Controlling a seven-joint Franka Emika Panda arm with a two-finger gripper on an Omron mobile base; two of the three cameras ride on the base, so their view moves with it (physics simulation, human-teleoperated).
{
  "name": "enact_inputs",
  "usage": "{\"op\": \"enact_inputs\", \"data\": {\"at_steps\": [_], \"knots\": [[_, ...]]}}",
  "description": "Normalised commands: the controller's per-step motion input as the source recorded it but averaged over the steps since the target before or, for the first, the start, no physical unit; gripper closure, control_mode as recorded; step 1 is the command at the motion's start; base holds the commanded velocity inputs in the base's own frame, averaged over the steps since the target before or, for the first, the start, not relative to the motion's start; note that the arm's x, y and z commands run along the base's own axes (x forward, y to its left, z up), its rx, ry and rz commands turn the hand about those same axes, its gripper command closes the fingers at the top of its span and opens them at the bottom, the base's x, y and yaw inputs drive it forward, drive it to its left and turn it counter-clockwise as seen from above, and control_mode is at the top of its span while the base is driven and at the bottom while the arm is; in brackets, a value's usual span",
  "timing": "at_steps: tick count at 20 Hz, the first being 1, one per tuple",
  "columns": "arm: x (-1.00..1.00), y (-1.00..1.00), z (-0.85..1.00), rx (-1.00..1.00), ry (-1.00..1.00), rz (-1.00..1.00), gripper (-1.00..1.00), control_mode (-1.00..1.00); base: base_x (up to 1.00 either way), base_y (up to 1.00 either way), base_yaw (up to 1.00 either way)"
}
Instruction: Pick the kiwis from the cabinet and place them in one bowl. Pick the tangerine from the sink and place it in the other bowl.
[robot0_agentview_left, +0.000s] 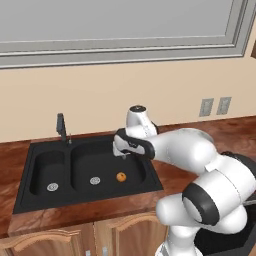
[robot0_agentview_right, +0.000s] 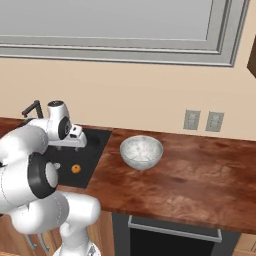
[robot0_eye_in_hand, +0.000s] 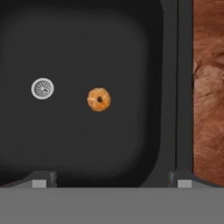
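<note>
A simulated kitchen with a cream wall, a grey-framed window and a reddish wood surface (robot0_agentview_right: 200, 180) holding a black double-basin sink (robot0_agentview_left: 45, 197). A small orange tangerine (robot0_agentview_left: 121, 176) lies on the floor of the right-hand basin, just beside a round silver drain (robot0_agentview_left: 95, 180). The white arm reaches over this basin, its tool (robot0_agentview_left: 121, 154) hanging above the fruit with its jaws spread wide and nothing between them. A pale bowl (robot0_agentview_right: 141, 151) stands on the surface to the right of the sink. The tangerine looks light, round, slightly soft and likely to roll; gripping across its widest middle from above seems safest.
</note>
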Motion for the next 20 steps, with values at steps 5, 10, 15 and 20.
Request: {"op": "enact_inputs", "data": {"at_steps": [5,10,15,20], "knots": [[0.27,0.17,-0.16,0.0,-0.05,0.0,-1.0,-1.0,0.0,0.0,0.0],[0.32,0.23,-0.08,0.03,-0.01,0.0,-1.0,-1.0,0.0,0.0,0.0],[0.3,0.03,-0.27,0.03,-0.04,0.0,-1.0,-1.0,0.0,0.0,0.0],[0.21,0.0,-0.38,0.0,-0.04,0.0,-1.0,-1.0,0.0,0.0,0.0]]}}
